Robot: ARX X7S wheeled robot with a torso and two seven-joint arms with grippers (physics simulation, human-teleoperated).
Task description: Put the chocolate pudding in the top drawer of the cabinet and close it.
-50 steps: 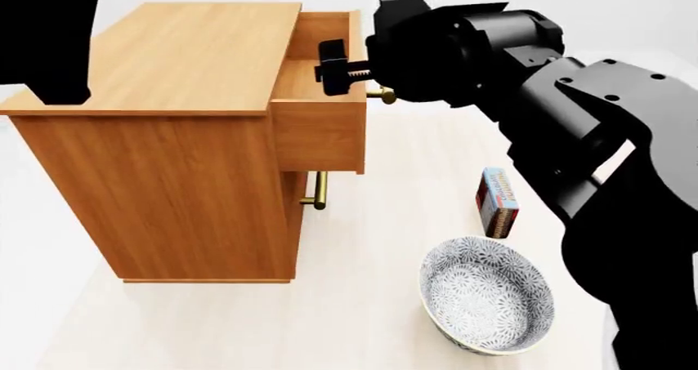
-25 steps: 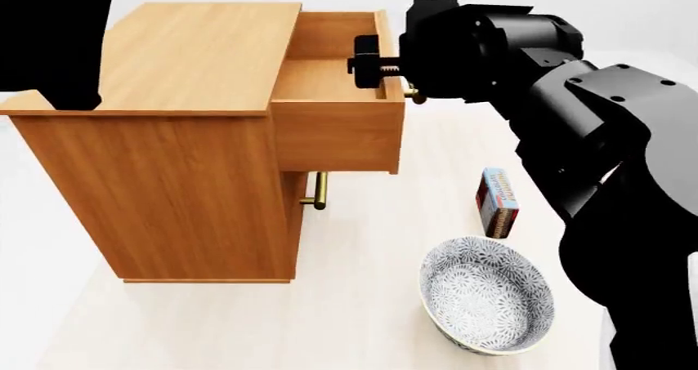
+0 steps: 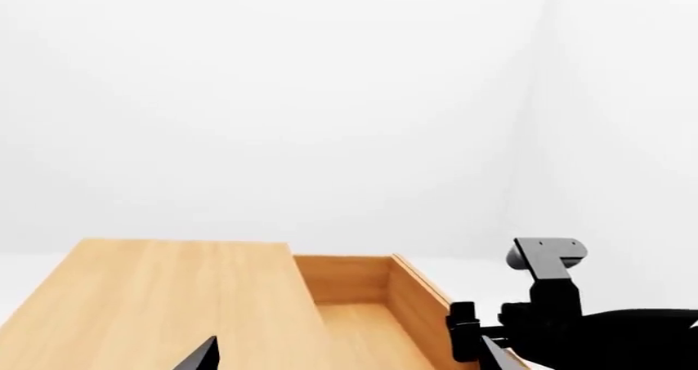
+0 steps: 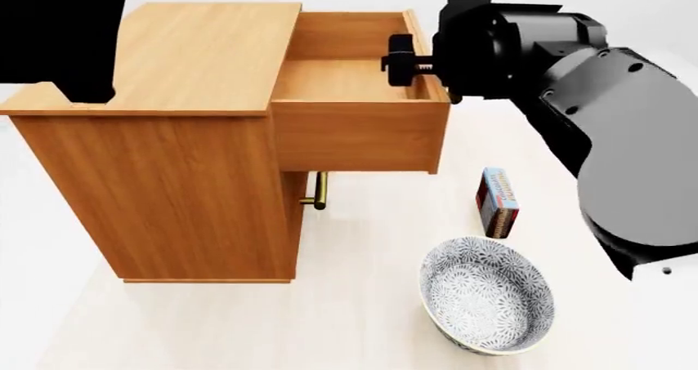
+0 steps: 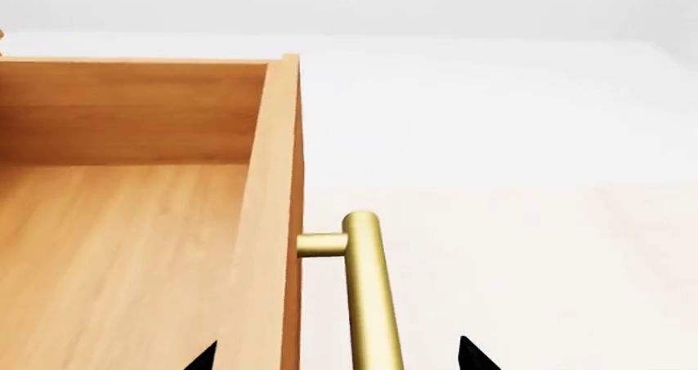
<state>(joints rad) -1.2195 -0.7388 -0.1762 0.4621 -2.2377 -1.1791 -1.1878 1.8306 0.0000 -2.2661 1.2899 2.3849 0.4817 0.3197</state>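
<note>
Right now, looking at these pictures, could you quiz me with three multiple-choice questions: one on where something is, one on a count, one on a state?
1. Where is the pudding?
A. in the top drawer
B. on the floor beside the bowl
C. on top of the cabinet

2. How many brass handles show in the head view?
A. one
B. two
C. three

3. What state is the top drawer in?
A. pulled open and empty
B. shut
C. open with the pudding inside

Answers:
1 B: the carton stands on the pale floor just past the bowl, away from the cabinet.
2 A: only the handle under the open drawer shows; the arm hides the top one there.
3 A: its box juts out with bare wood inside, and the right gripper is at its front edge.
</note>
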